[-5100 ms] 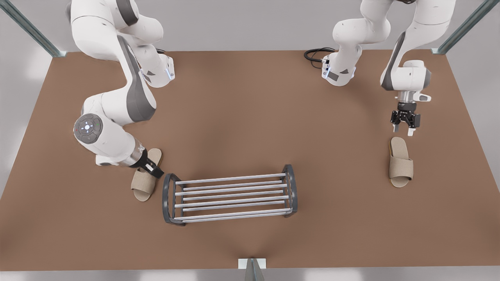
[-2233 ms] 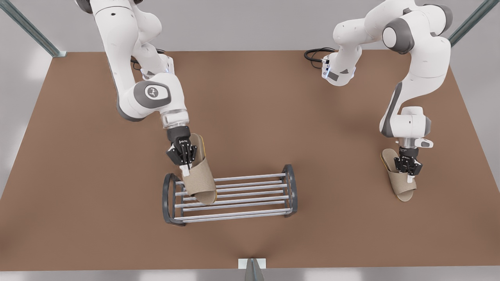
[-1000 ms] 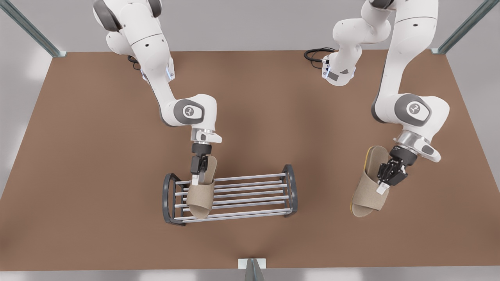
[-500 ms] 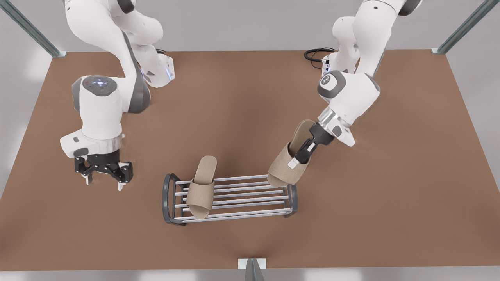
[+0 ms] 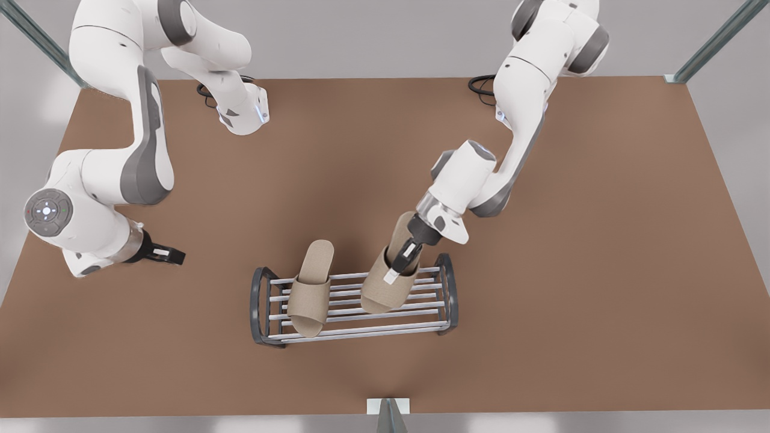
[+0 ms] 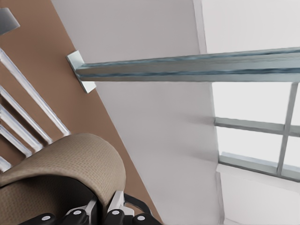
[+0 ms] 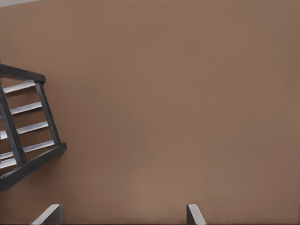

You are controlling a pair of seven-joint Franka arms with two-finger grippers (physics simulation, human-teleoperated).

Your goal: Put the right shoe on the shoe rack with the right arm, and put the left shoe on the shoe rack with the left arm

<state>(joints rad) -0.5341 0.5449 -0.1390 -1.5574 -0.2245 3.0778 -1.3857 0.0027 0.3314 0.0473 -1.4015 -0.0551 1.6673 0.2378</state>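
One slipper (image 5: 374,296) in left gripper (image 5: 395,272), over rack (image 5: 259,300)

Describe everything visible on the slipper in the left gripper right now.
The held slipper is beige and woven-looking, with a wide strap. The left gripper is shut on the strap's edge. It tilts heel-up, toe over the shoe rack's bars, beside the other slipper; contact with the bars is unclear.

Carried from frame's lower right to shoe rack's (image 5: 446,288) right half: tilted slipper (image 5: 380,293), clamped in left gripper (image 5: 394,273). Released on rack's left half: flat slipper (image 5: 310,296). Withdrawn to frame's far left: right gripper (image 5: 174,257).
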